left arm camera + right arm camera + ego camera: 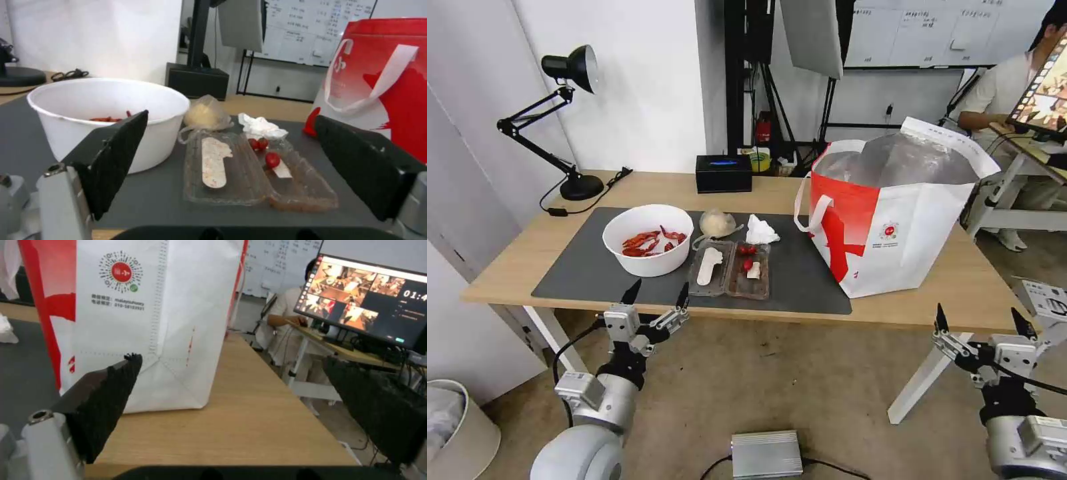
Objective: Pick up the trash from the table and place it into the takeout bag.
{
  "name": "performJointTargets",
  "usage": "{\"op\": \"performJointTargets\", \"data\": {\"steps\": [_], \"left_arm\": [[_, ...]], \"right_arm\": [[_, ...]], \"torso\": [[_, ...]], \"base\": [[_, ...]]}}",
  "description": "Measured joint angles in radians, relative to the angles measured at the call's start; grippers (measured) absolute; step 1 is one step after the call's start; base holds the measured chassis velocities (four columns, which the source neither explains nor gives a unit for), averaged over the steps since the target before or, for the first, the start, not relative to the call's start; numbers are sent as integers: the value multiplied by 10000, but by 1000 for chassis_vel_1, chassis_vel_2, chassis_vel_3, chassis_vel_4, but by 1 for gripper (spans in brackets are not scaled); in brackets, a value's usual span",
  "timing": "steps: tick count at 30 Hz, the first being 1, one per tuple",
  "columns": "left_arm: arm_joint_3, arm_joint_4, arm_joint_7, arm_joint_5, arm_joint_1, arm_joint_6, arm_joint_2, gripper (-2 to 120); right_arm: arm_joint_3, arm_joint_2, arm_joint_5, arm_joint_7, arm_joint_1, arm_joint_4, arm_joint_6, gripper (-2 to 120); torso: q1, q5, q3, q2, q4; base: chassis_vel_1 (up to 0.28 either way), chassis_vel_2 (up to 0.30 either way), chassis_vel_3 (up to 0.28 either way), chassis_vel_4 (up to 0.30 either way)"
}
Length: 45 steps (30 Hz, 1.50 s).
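Observation:
On the dark mat of the table lies the trash: a white bowl of red shells, a clear two-part tray with red and white scraps, a crumpled tissue and a small clear bag of whitish stuff. The takeout bag stands open at the table's right, foil lining showing. My left gripper hovers open just before the table's front edge, facing the bowl and tray. My right gripper is open, off the front right corner, near the takeout bag.
A black box and a black desk lamp stand at the back of the table. A person sits at a monitor to the right. A bin and a grey power unit are on the floor.

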Motion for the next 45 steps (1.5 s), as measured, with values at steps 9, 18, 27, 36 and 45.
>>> {"op": "performJointTargets", "data": {"steps": [9, 18, 27, 36, 45], "left_arm": [[-21, -110, 172, -233, 66, 89, -2, 100], [174, -314, -83, -966, -21, 669, 103, 100], [443, -488, -1069, -2608, -489, 1602, 420, 100], [1134, -500, -3351, -5834, -1419, 2516, 567, 100], [1749, -235, -6338, -9249, -3081, 2799, 385, 100]], "right_arm": [[-29, 9, -20, -91, -2, 56, 55, 100], [-35, 39, -27, -126, -45, 119, 107, 100], [-40, 40, -30, -146, -83, 145, 192, 100], [-31, 73, -49, -159, -157, 160, 204, 100], [-15, 187, -192, -185, -291, 169, 253, 100]], "torso": [[-1, 0, 0, 0, 0], [-3, 0, 0, 0, 0], [-3, 0, 0, 0, 0], [-3, -1, 0, 0, 0], [-2, 0, 0, 0, -1]], "base": [[0, 0, 0, 0], [0, 0, 0, 0], [0, 0, 0, 0], [0, 0, 0, 0], [0, 0, 0, 0]]}}
